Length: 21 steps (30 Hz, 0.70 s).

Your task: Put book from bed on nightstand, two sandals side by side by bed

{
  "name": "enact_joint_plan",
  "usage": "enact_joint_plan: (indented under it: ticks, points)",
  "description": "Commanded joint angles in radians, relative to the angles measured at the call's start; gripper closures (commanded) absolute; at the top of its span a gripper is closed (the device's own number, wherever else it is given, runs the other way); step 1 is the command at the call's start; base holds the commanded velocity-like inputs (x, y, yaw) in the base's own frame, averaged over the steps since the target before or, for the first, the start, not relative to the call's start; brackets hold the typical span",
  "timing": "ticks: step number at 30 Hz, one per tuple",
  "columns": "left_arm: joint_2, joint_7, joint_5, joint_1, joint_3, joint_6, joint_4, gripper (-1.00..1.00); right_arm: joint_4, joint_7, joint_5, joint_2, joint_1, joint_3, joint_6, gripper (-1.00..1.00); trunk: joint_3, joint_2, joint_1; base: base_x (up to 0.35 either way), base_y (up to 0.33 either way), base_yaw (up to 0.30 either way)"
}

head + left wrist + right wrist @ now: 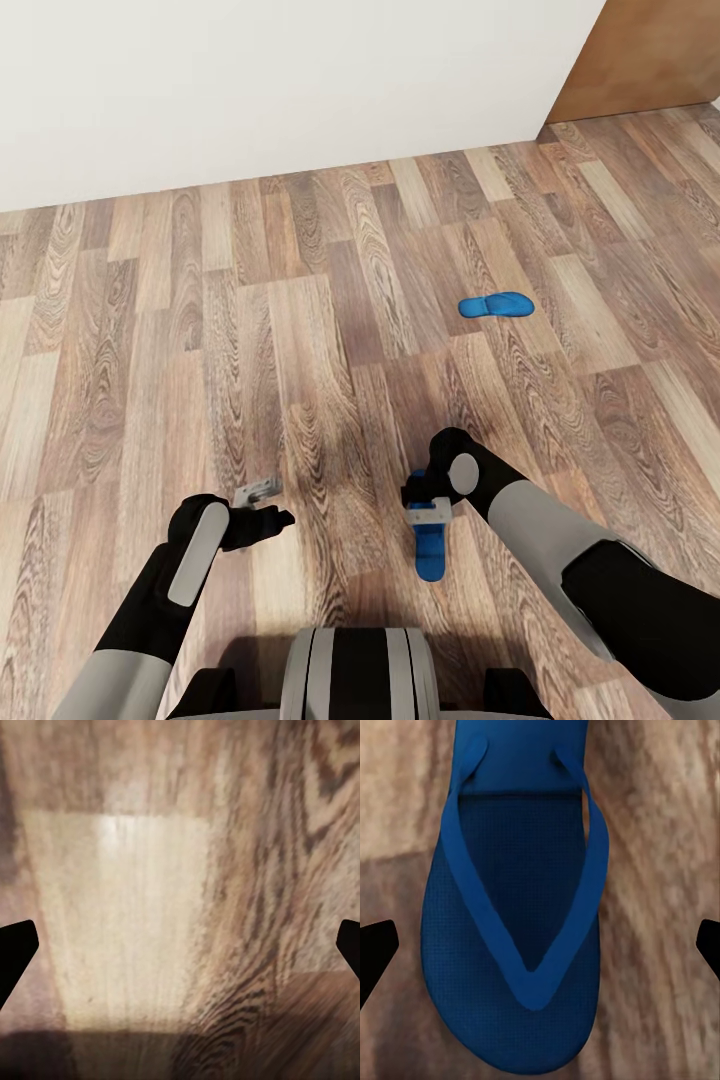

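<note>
Right wrist view: your right hand [428,512] is hovering, fingers spread wide, over one sandal [514,922] lying on the floor [300,350]. Your left hand [262,508] is hanging open over bare planks. A second sandal [496,304] is lying farther off, to the right.

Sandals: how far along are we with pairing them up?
Nothing looks done yet. The far sandal lies alone on the wood floor, well apart from the near sandal. In hand: the right gripper hangs just over the near sandal, fingers open on either side of it in the right wrist view, not closed. The left gripper is open over bare floor. Left: grasping, then setting both side by side by the bed.
</note>
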Motion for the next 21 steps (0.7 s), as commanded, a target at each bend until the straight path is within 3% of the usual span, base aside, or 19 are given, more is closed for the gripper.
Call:
enact_joint_plan:
  ticks: [1,12,21]
  points:
    - [0.0,0.01,0.01,0.0,0.0,0.002,-0.001,-1.0,-0.001,0.009,-0.01,0.0,-0.001,0.005,-0.001,-1.0,-0.001,0.0,0.0,0.0,0.0,0.0]
    - [0.0,0.01,0.01,0.001,-0.001,0.002,-0.001,-1.0,-0.001,0.011,-0.007,0.001,0.001,0.008,0.087,-1.0,-0.001,0.0,0.0,0.0,0.0,0.0]
    - [-0.001,0.01,0.008,0.001,-0.001,0.002,-0.001,-1.0,-0.001,0.011,-0.007,0.001,0.002,0.01,0.111,-1.0,-0.035,-0.002,0.004,0.0,0.0,0.0]
